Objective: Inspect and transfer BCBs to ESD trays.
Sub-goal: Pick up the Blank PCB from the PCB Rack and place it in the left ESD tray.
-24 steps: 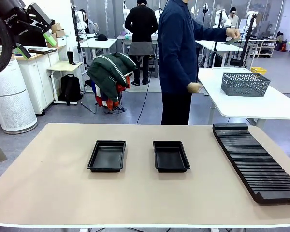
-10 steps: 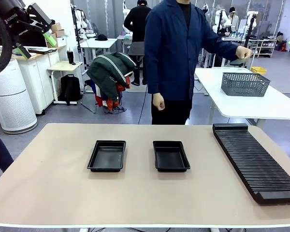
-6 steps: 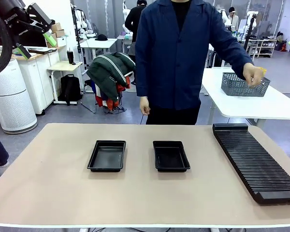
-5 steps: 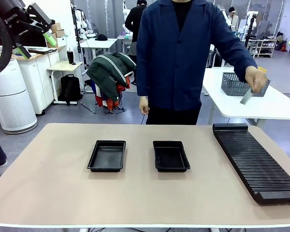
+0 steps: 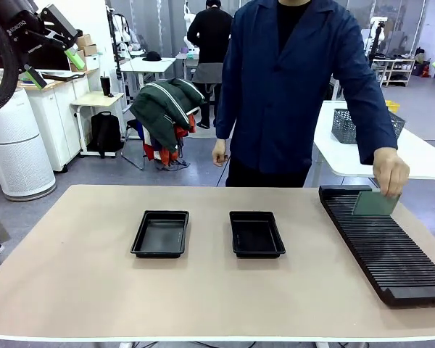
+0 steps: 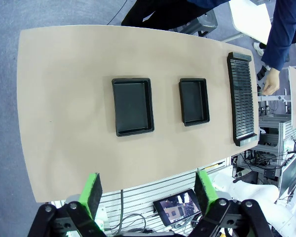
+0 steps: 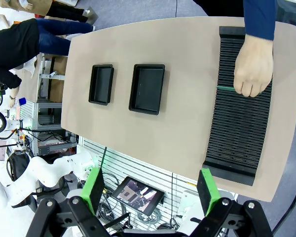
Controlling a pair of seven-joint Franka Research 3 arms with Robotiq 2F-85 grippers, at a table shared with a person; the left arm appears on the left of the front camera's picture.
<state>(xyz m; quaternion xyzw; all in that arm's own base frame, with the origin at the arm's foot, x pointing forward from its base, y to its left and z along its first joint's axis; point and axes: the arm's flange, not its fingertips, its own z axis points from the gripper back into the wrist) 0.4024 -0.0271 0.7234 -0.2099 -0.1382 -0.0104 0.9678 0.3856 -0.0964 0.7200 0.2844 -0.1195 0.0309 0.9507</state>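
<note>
Holding hand: the person's hand [image 5: 390, 174] is closed around the top edge of a green board [image 5: 375, 204], pinching it.
Board: upright, face toward the robot's side, over the far end of the rack [image 5: 391, 254]. In the right wrist view it is a thin green line [image 7: 226, 88] across the ribs beside the hand [image 7: 253, 69]. I cannot tell whether its lower edge sits in a slot.
Free hand: the person's other hand [image 5: 219, 153] hangs loosely curled at the hip, beyond the table's far edge.
Rack: long, black and ribbed, lying along the table's right side.
Trays: the right tray [image 5: 257, 233] and left tray [image 5: 160, 233] lie side by side mid-table, apart from each other and well apart from the rack.
Table: beige top [image 5: 72, 275] with rounded corners.
Left gripper: raised high at upper left [image 5: 56, 67]; in its own view the fingers stand spread wide [image 6: 148, 192], holding nothing.
Right gripper: high above the table, fingers spread wide [image 7: 150, 190], holding nothing.
Room: grey floor; a white side table with a grey mesh basket [image 5: 348, 125] behind the person; a green jacket [image 5: 163, 105] draped over a chair; a white cylinder [image 5: 14, 152] at the left; another person [image 5: 210, 36] standing farther back.
</note>
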